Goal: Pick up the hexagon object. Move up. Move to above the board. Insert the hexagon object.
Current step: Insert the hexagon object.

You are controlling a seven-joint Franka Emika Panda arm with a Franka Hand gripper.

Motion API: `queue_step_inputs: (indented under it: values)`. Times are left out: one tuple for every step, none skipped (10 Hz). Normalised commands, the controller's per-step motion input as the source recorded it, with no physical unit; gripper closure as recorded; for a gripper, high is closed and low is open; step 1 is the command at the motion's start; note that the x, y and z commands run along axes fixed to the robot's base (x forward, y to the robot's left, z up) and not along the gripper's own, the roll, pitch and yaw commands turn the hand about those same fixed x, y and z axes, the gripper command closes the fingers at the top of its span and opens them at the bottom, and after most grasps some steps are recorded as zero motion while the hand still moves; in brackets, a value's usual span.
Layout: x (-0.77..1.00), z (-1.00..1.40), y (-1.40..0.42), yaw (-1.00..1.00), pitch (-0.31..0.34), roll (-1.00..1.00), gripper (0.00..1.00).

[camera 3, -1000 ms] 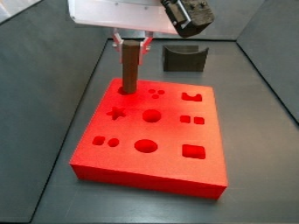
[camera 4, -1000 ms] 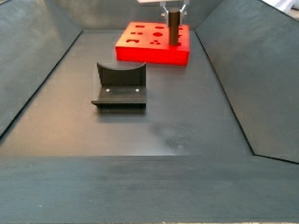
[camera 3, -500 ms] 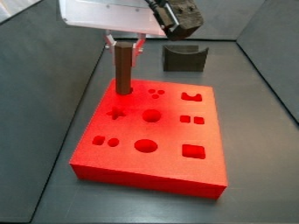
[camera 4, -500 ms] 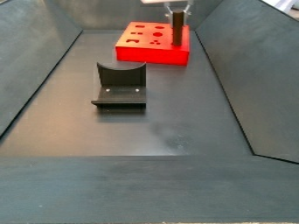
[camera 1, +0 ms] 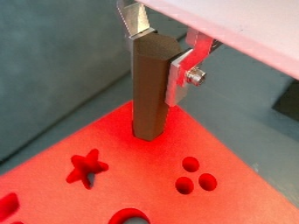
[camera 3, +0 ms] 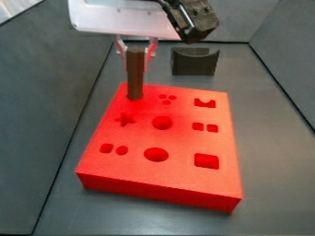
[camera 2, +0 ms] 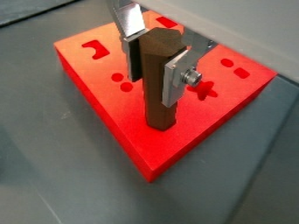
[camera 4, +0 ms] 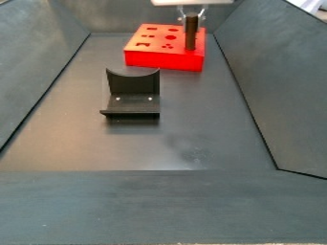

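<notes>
The gripper, poised over a corner of the thick bright red recessed board, clamps the top of the tall dark brown-grey hexagon peg upright, its lower end apparently meeting a recess there, presumably so it slides in straight.

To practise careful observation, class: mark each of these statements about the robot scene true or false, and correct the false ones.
1. The gripper is shut on the hexagon object. True.
2. The hexagon object lies flat on the board. False: it stands upright, its lower end at a corner of the board.
3. The board is blue. False: it is bright red.
4. A star-shaped recess shows in the board's top. True.
5. The fixture stands on the board. False: it stands on the floor, apart from it.
</notes>
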Motion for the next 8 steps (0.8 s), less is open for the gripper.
queue_step_inputs:
  values:
    - [0.48, -0.51, 0.01, -0.02, -0.200, 0.01, 1.00]
    - [-0.03, -0.53, -0.19, -0.22, -0.303, 0.18, 1.00]
    - [-0.25, -0.52, -0.16, -0.15, -0.323, 0.20, 1.00]
    - [-0.41, -0.54, -0.05, 0.00, -0.330, 0.19, 1.00]
    - [-0.53, -0.51, -0.16, 0.00, -0.317, 0.24, 1.00]
    - [-0.02, -0.03, 0.00, 0.03, 0.000, 0.00, 1.00]
    - [-0.07, 0.00, 0.00, -0.02, 0.000, 0.00, 1.00]
    - [0.00, 0.00, 0.00, 0.00, 0.000, 0.00, 1.00]
